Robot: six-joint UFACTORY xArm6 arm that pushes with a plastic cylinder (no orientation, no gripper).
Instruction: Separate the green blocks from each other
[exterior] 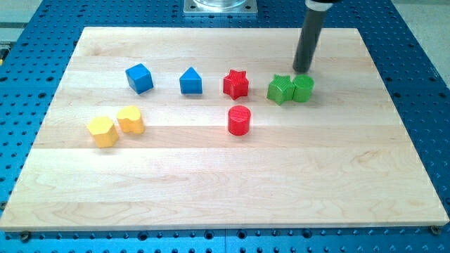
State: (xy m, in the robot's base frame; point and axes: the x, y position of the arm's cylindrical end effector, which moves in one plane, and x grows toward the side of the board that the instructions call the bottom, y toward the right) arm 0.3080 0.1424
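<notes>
Blue perforated metal frames a pale wooden tabletop (211, 183), and the action sits up at the view's right. Green star-shaped block (280, 89) and green cylinder block (303, 88) are touching, side by side. My tip (303, 71) stands just behind the cylinder, toward the view's top, right by their seam. No claw on this rig, only a rod, so nothing to open or clench. Separation looks not yet done; next, I'd judge, wedge between them or shove one sideways. No writing or brand readable.
</notes>
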